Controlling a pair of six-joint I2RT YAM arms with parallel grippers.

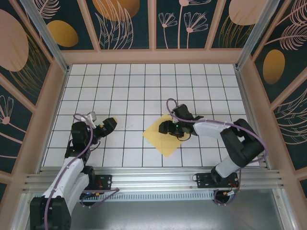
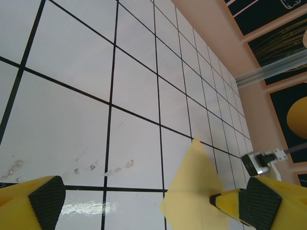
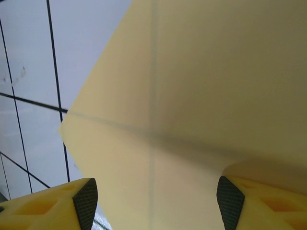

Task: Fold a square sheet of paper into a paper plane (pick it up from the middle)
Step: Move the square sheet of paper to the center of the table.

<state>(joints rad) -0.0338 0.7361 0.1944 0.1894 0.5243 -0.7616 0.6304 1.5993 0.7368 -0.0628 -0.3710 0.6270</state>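
1. The right gripper (image 3: 158, 203) is held part open, and nothing is gripped between its yellow, black-padded fingers (image 3: 85, 203). Whether the pads touch the paper cannot be told.
2. Directly below and ahead of it, the square sheet of thin yellow paper (image 3: 201, 72) is spread flat. Two of the table's grid lines are seen faintly through it, crossing just ahead of the gap between the fingers, and the sheet's middle is judged to lie almost under the fingertips.
3. In the overhead view, the same gripper is placed over the centre of the sheet, which lies as a diamond on the white tabletop ruled with a black grid (image 1: 120, 86). One corner is pointed at the far wall and one at the arm bases. Being square, the sheet offers no long axis.
4. The left gripper (image 1: 109, 123) is likewise open and empty, and is set well apart on the sheet's left. In its wrist view, a corner of the sheet is seen ahead, towards its right-hand finger.
5. The right arm is therefore judged the nearer, and the pinch at the middle is expected to call only for a short descent and closing.
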